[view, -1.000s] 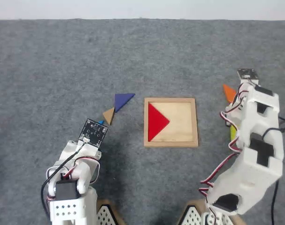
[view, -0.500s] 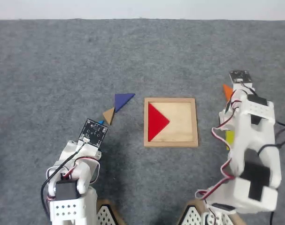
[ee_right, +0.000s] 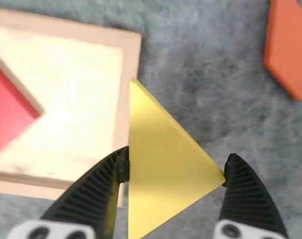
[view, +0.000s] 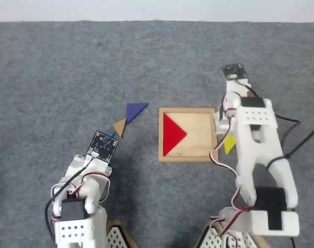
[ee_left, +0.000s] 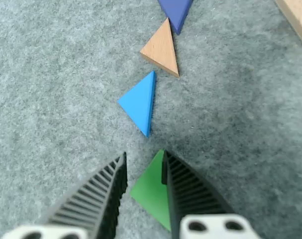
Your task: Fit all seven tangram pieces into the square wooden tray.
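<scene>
Wooden tray holds one red triangle; right tool clamps one yellow triangle; left tool gapes.

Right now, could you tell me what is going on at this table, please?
The right pincer grips a yellow triangle at the wooden tray's right rim; the tray holds just a red triangle. The left pincer hovers open over a green piece, with a light blue triangle, a tan triangle and a dark blue triangle lined up beyond it. An orange piece lies loose on the mat.
</scene>
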